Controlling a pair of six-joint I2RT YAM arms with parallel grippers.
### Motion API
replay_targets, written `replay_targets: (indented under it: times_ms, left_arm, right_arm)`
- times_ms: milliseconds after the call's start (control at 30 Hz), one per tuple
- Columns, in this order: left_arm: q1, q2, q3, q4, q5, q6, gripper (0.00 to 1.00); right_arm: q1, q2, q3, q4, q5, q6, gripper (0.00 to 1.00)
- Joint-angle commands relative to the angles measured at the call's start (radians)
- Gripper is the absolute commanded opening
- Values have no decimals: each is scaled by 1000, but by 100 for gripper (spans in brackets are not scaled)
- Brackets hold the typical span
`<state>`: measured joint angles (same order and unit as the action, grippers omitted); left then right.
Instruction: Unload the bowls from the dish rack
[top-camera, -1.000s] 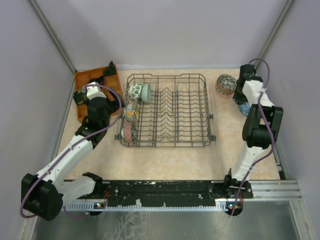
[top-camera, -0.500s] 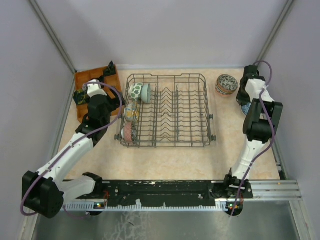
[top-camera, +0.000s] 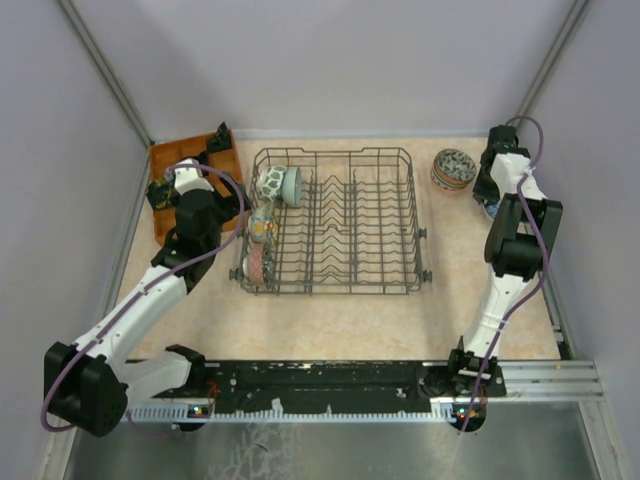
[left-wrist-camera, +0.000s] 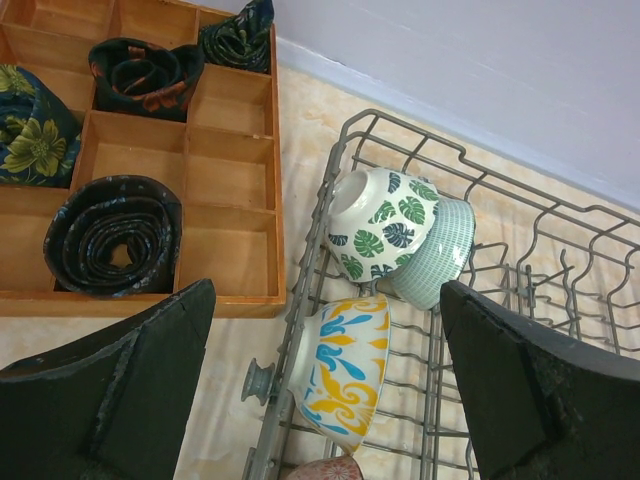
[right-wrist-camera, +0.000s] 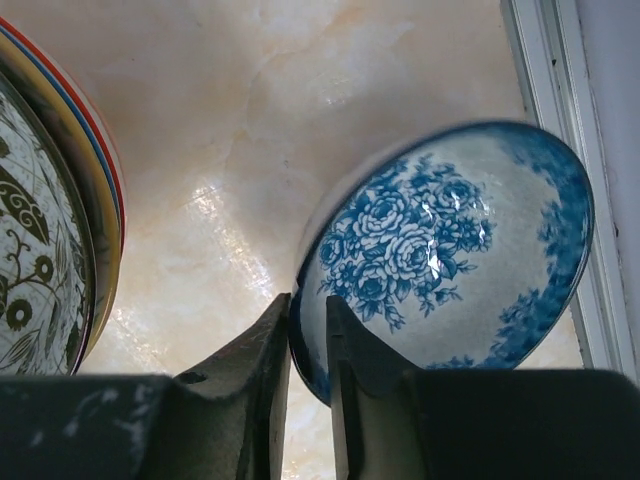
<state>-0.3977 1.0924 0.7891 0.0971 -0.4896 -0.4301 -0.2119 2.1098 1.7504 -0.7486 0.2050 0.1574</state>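
Top: dish rack (top-camera: 340, 225) sits mid-table. The bowls in it are all in the left column: green-leaf bowl (top-camera: 271, 181), yellow-and-blue bowl (top-camera: 262, 226), pink-speckled bowl (top-camera: 257, 264), each on edge between tines. A stack of bowls (top-camera: 452, 167) stands on the table off the rack's far right corner.

Left wrist: left gripper (left-wrist-camera: 325, 293) has fingers wide apart and holds nothing, above the rack's left edge, next to the compartment tray (left-wrist-camera: 150, 302). A ribbed pale-green bowl (left-wrist-camera: 445, 250) leans against the green-leaf one.

Right wrist: right gripper (right-wrist-camera: 308, 325) is opening around the rim of a blue-rose bowl (right-wrist-camera: 440, 250), tilted, near the stack. Can't tell if it touches the table.

Handling, my read: glazed ceramic, so rigid, slick and chippable. Rim pinch is the only hold, one finger inside and one outside. Lift clear of the tines and don't clip neighbours.
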Motion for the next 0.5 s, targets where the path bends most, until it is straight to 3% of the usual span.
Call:
replay_targets:
  times_ms: [0,233,467]
  left_arm:
    - [-4,-9,25,9,-7,-4,99]
    - [-3,-12,23,6,-7,-8,99]
    - [-3,-15,19,4,-9,-10,99]
  right_arm:
    - [-7,-9,43,9,8,-11,22]
    - [-7,-33,32,21,4,-2,26]
    - [-7,-90,-4,32,-4,1,44]
